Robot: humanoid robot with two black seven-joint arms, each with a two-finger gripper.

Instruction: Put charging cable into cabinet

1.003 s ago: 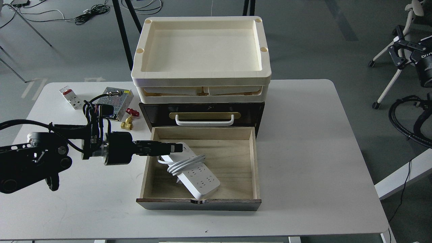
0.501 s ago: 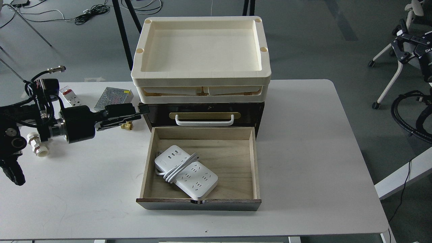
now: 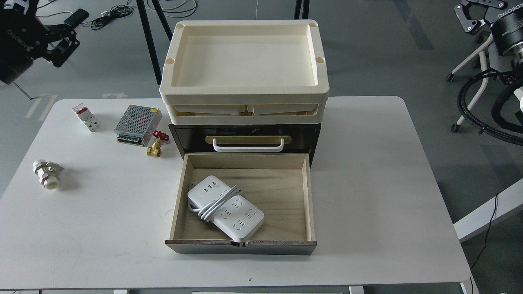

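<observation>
The charging cable, a white power strip with its cord coiled around it, lies flat in the pale plywood-lined drawer, toward the front left. The drawer is pulled out of the dark brown cabinet, below the white handle on its gold plate. My left gripper is raised at the top left corner, far from the drawer, and is too dark to tell open from shut. Only a thick part of my right arm shows at the top right. Its gripper is out of view.
Two cream plastic trays are stacked on the cabinet. On the table's left are a white breaker with a red switch, a silver perforated power supply box, a brass valve with a red handle and a white pipe fitting.
My left gripper let go of the power strip in the drawer, drew back left over the table, then rose to the top left corner. The strip settled flat. My right arm rose.
</observation>
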